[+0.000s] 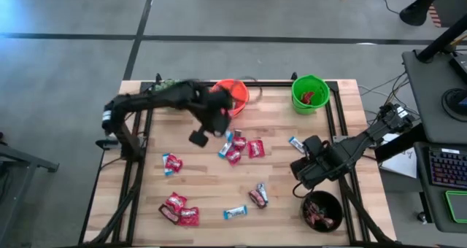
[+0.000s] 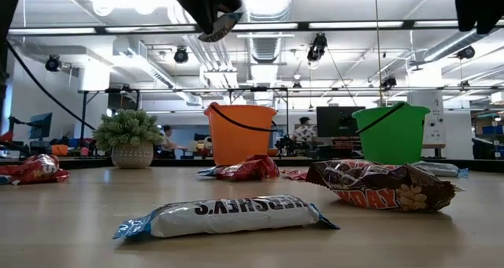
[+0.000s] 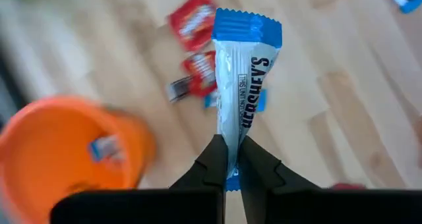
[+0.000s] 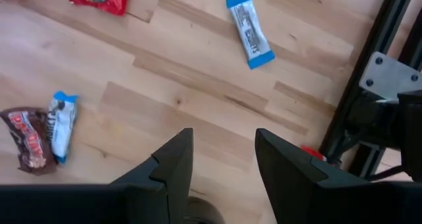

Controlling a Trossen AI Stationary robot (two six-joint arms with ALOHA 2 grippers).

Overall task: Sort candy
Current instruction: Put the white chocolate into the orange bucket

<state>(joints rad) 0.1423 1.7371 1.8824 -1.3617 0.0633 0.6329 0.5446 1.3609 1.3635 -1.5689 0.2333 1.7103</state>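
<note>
Blue-and-white wrapper fills my left wrist view: my left fingers (image 3: 227,159) are pinched tight on one end of a Hershey's bar (image 3: 242,92), which I hold up in the air just beside the orange bucket (image 1: 232,95) at the far edge of the counter (image 1: 211,186). That bucket already has a blue-and-white piece in its bottom.

My right fingers (image 4: 224,159) stand apart with nothing between them, hovering over bare wood on the right side of the counter, near the black bowl (image 1: 322,210) that holds dark wrapped pieces. Ahead of them lies a blue-and-white bar (image 4: 250,29), and off to one side a dark brown bar (image 4: 26,140) touches another blue-and-white one (image 4: 60,125).

The rest of the candy is scattered on the counter: a cluster of red packets (image 1: 241,147) in the middle, one red packet (image 1: 172,163) further left, a red group (image 1: 179,208) near the front left, and a single blue-and-white bar (image 1: 235,212) at the front. The green bucket (image 1: 309,93) at the far right holds something red. A small potted plant (image 2: 129,138) stands at the far left.
</note>
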